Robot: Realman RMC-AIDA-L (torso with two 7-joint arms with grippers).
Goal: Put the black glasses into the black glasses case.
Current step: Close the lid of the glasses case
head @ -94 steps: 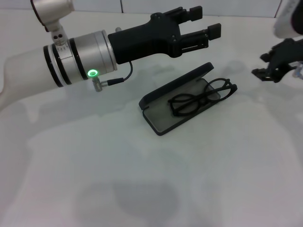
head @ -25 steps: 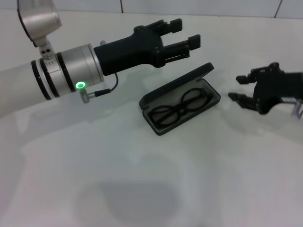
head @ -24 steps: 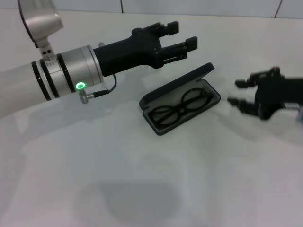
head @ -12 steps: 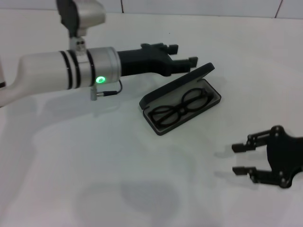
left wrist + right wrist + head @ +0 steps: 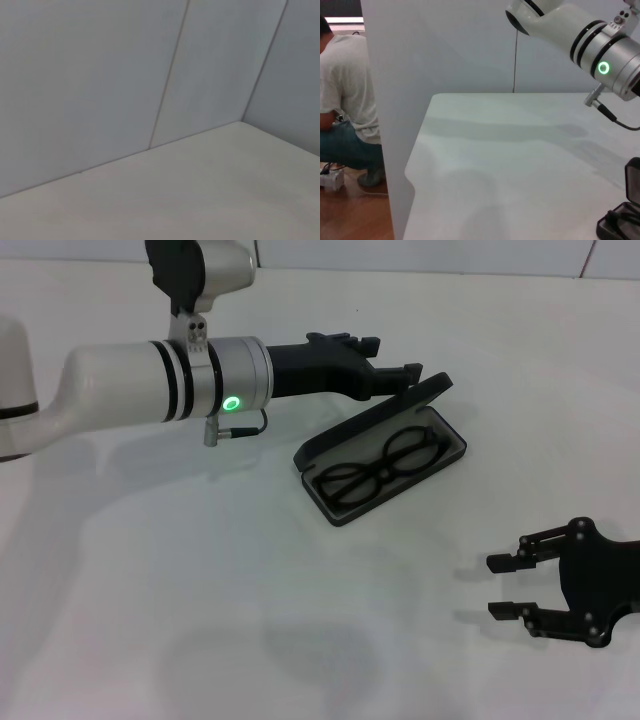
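- While the black glasses case (image 5: pixel 380 455) lies open mid-desk, flat clamshell with rounded corners, grey lining, lid tilted up at the far side, the black glasses (image 5: pixel 380 468) lie inside on the lining, thin frame, rounded lenses.
- Left gripper (image 5: pixel 392 358) reaches in just behind the raised lid, matte black jaws wide open, holding nothing; silver cuff with a green light behind it.
- Right gripper (image 5: pixel 508 586) sits low over the desk (image 5: pixel 200 580), well apart from the case, jaws open and empty.
- Desk smooth, white, faintly glossy.
- Right wrist view catches a case corner (image 5: pixel 622 222).
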